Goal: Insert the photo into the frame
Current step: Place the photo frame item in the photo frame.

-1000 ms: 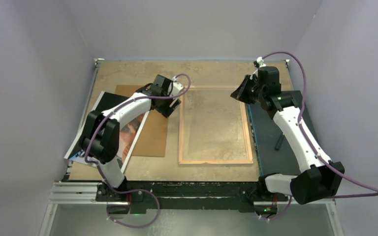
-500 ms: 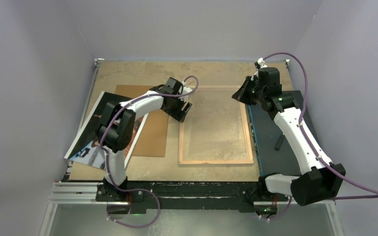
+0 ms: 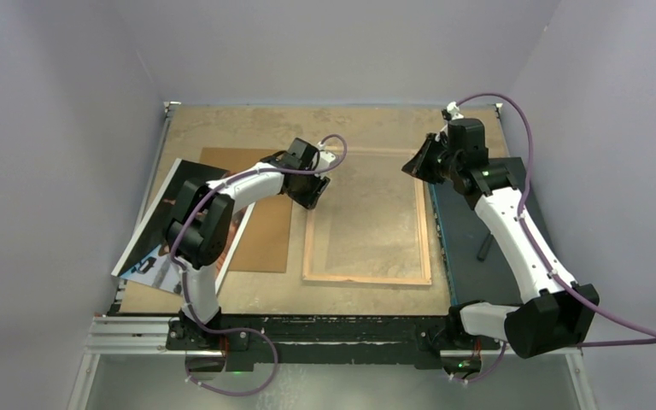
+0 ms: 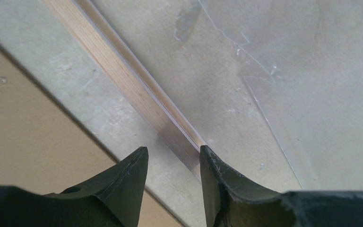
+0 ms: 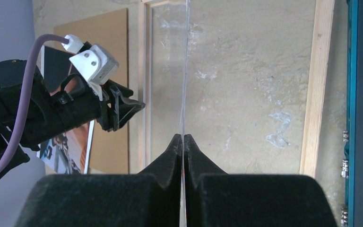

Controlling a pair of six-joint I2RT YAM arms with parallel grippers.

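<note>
Nearest you, at the lower left of the top view, the photo (image 3: 152, 263) lies picture-up and skewed. Its near corner reaches past the left edge of the table (image 3: 222, 295), and the left arm crosses over its middle. Its right edge overlaps the brown board (image 3: 269, 243). The photo is outside the frame (image 3: 367, 278), with the board between them.

The frame lies flat at the centre of the table, wood side up, and bare tabletop shows inside its rails. A dark mat (image 3: 470, 226) sits just beside its right rail.

Further back, your left gripper (image 4: 172, 151) is at the frame's left rail, toward the far end. In the left wrist view its jaws stand apart astride that rail. The finger (image 4: 217, 182) on the right of that view touches the wood, while a strip of table shows between the other finger and the rail. Count it as released, not clenched. A clear sheet (image 4: 312, 71) shows in the upper right of that view, inside the frame.

Farthest, by the frame's far right corner, your right gripper (image 5: 183, 137) is clenched on the sheet. In the right wrist view the sheet runs up from the closed tips as a thin line. You cannot tell whether the rest of it rests in the frame or is raised.
</note>
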